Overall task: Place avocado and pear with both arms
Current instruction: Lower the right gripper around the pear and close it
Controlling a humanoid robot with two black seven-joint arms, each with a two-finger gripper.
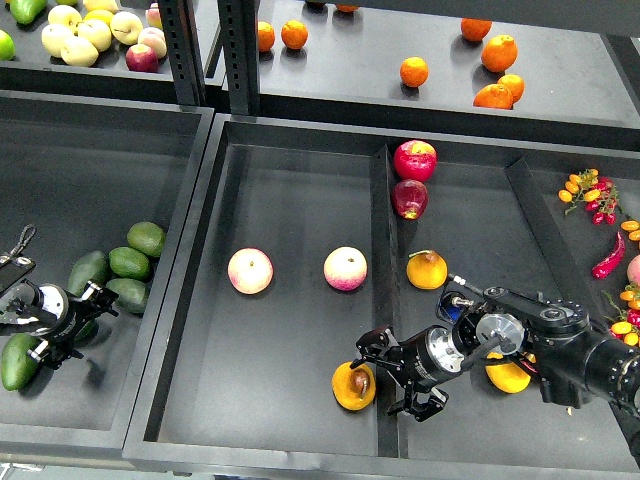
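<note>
My right gripper (385, 375) has its fingers spread apart, just beside the pear (354, 386). My left gripper (92, 308) sits among the avocados (128, 263); its fingers are spread apart too.

The pear (354, 385) lies in the middle tray (290, 170), at its front right, just left of the divider (381, 210). Two apples (250, 270) sit behind it. Avocados (130, 263) lie in the left tray (60, 150).

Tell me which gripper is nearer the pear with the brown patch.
Right. The right gripper sits directly beside the pear, fingers around its right side. The left gripper is far off in the left tray among the avocados.
</note>
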